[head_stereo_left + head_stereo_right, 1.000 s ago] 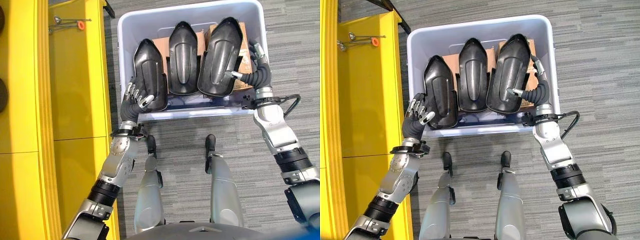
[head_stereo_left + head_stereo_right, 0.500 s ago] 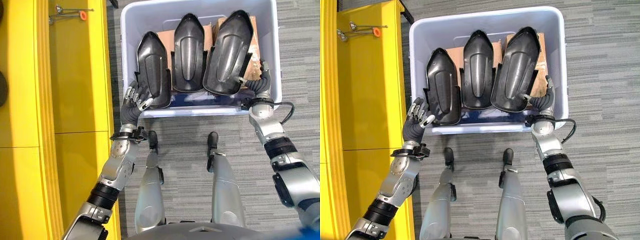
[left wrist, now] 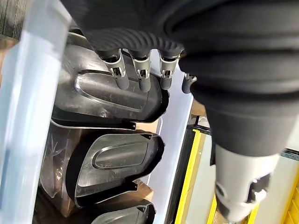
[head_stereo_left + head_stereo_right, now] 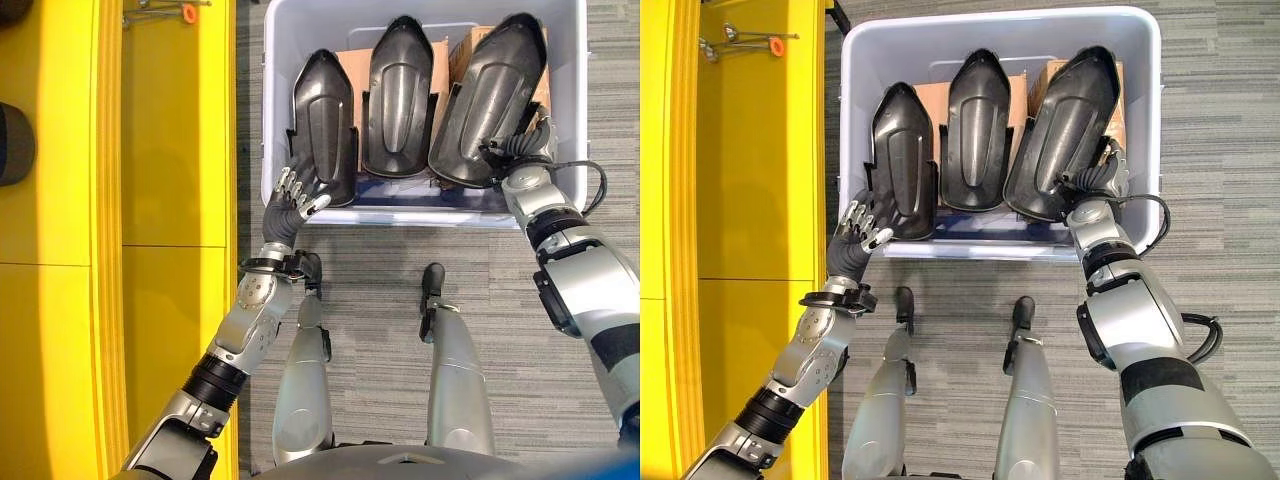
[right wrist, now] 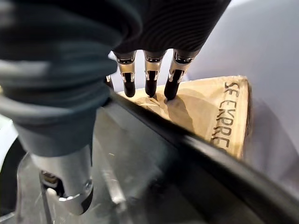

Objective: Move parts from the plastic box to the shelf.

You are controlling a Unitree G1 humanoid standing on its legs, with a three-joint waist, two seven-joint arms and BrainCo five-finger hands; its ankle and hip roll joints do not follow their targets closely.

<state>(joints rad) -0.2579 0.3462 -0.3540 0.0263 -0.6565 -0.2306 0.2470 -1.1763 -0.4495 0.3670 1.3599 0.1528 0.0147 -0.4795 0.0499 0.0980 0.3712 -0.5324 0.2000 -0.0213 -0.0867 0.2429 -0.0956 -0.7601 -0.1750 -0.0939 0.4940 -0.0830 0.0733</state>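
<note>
A pale plastic box (image 4: 400, 216) on the floor holds three black moulded parts standing side by side: left (image 4: 325, 125), middle (image 4: 398, 95) and right (image 4: 490, 95). My left hand (image 4: 290, 200) hovers at the box's near left corner, open, its fingers (image 3: 122, 81) relaxed just over the left part's (image 3: 107, 93) lower end. My right hand (image 4: 1100, 180) is at the right part's lower right edge. Its fingers (image 5: 149, 86) reach behind the part's black rim (image 5: 187, 149) toward the cardboard (image 5: 210, 107), with the thumb (image 5: 70, 186) on the inner face, still open around that edge.
The yellow shelf (image 4: 170, 150) runs along the left side, close to the box. It carries small metal tools with an orange piece (image 4: 185, 12) and a dark round thing (image 4: 12, 145). Cardboard boxes sit under the parts. Grey carpet (image 4: 1200, 120) surrounds the box.
The camera has shifted, so the box sits further right in the picture. My right arm has drawn in, and its hand has slid to the right part's lower right edge. The left hand stays by the corner.
</note>
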